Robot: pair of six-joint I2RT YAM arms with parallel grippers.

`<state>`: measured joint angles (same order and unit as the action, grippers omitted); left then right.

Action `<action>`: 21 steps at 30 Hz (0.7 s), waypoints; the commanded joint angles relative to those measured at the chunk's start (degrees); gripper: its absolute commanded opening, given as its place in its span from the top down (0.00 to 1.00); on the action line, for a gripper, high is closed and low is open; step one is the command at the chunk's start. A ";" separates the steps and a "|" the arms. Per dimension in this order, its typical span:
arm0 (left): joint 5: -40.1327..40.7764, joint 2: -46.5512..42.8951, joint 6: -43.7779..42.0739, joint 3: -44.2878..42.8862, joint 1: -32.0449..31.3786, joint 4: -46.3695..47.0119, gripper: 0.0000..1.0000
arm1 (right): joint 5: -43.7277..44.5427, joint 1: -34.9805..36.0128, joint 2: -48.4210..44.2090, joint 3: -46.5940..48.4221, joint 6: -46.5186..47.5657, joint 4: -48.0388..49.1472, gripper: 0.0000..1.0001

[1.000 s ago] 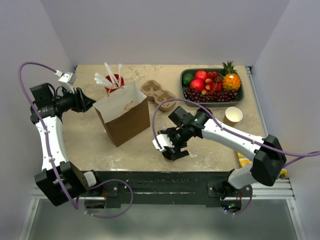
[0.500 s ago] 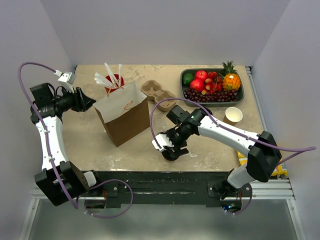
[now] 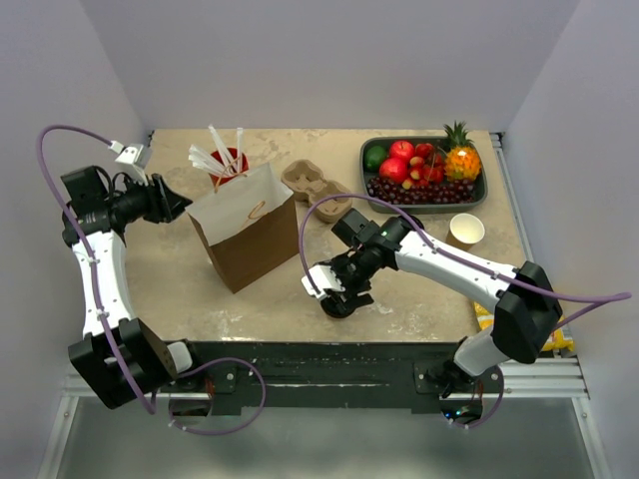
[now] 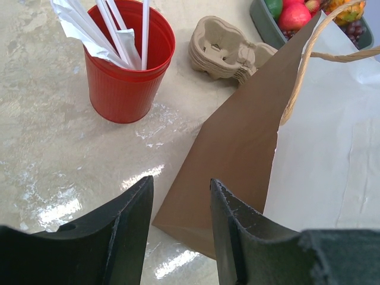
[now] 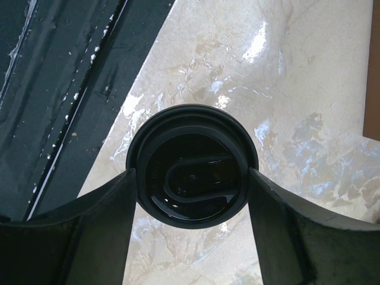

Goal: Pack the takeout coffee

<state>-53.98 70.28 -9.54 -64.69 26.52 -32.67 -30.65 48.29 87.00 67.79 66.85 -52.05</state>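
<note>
Since a second ago the right gripper [image 3: 339, 296] has barely moved but its jaws have narrowed, while the left arm hasn't budged. The takeout coffee [image 5: 191, 175] stands upright close to the near edge, roughly mid-table, well apart from the paper bag [image 3: 245, 235] standing toward the left. In the wrist view the right fingers [image 5: 113, 225] hug both sides of the black lid and look to be touching its rim, but it's hard to tell whether that's a real clamp yet. The left gripper [image 4: 181, 184] sits at the bag's top edge on the left with its jaws apart; whether they touch the paper can't be made out. So this looks like the grab-the-cup step. Next it probably needs a firm squeeze without crushing the cup, then a level lift over to the bag's mouth.
</note>
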 commanded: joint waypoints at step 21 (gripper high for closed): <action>-5.45 -3.75 -5.31 -8.44 -8.57 -1.26 0.48 | 2.61 -2.59 -4.48 35.55 -22.55 -7.89 0.56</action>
<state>-65.32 65.39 -10.20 -72.66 22.33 -31.35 -29.52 46.48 82.19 95.66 51.07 -59.64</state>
